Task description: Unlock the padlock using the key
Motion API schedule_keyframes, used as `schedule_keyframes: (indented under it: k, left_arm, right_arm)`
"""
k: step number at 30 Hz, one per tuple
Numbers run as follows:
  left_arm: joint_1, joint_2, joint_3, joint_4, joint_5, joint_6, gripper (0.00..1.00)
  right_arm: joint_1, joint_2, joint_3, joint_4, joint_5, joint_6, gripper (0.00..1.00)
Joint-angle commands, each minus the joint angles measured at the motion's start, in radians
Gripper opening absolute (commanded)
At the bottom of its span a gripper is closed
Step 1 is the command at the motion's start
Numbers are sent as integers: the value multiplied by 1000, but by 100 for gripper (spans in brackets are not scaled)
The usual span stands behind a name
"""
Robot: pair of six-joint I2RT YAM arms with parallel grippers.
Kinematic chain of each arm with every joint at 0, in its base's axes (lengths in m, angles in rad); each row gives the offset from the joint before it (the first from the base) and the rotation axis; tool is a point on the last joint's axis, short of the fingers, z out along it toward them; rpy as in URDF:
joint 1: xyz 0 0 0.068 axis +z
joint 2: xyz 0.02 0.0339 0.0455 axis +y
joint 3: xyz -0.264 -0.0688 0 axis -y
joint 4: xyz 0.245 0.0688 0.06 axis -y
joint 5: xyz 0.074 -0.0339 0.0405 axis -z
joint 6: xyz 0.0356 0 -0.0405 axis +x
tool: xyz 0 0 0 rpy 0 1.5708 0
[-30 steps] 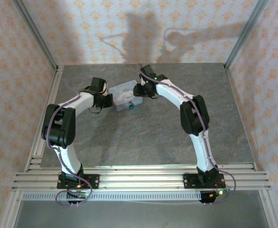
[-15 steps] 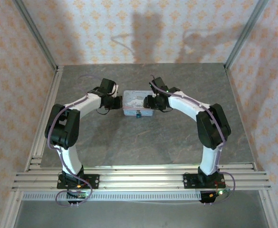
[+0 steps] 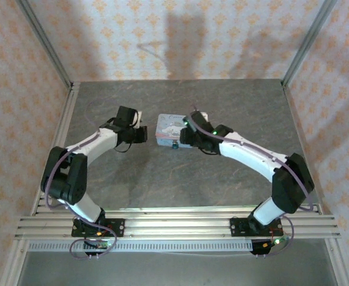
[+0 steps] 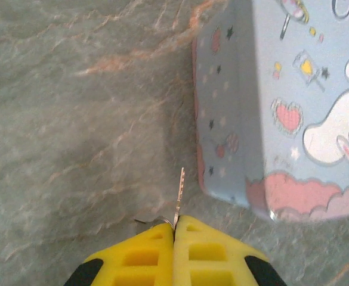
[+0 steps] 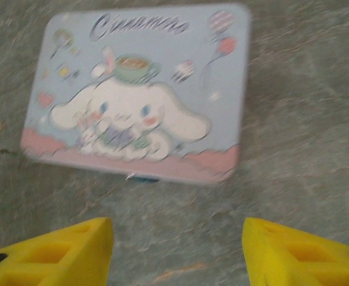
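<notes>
My left gripper (image 4: 174,223) is shut on the key (image 4: 178,192), a thin pale metal sliver sticking out past the yellow fingertips, just left of the tin's corner. In the top view the left gripper (image 3: 144,134) sits a little left of the pastel blue-and-pink tin (image 3: 169,127). The padlock (image 5: 143,177) shows as a small dark blue bit peeking from under the tin's near pink edge, and as a tiny blue spot (image 3: 175,145) from above. My right gripper (image 5: 177,235) is open, above bare table just in front of the padlock, with nothing between its fingers.
The cartoon tin (image 5: 138,89) rests flat on the grey marbled table (image 3: 222,101), about mid-depth. Patterned walls and metal frame posts (image 3: 43,44) bound the table on three sides. An aluminium rail (image 3: 174,223) carries both arm bases at the near edge.
The tin has shifted right and squared up. The left gripper has backed slightly away from the tin's left side. The right arm's elbow swung out right and down; its jaws have widened.
</notes>
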Motion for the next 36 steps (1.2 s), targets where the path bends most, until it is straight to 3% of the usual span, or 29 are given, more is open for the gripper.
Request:
schedule_keyframes:
  k: [1,7,16,27,36]
  left_arm:
    - [6,-71,-73,-2,-5,28,0]
    - [-3,-170,-196,31,62,-4,0]
    - [-81,-291,-309,73,83,-53,0]
    - [-98,-415,-417,128,69,-71,0]
    - [-98,-405,-432,168,77,-60,0]
  right_arm:
    - [94,71,10,4,121,59,56]
    - [157,252,115,-1,149,101,53]
    - [158,372,127,75,283,124,55]
    - [91,491,221,87,149,115,51]
    - [75,501,241,91,170,78,51]
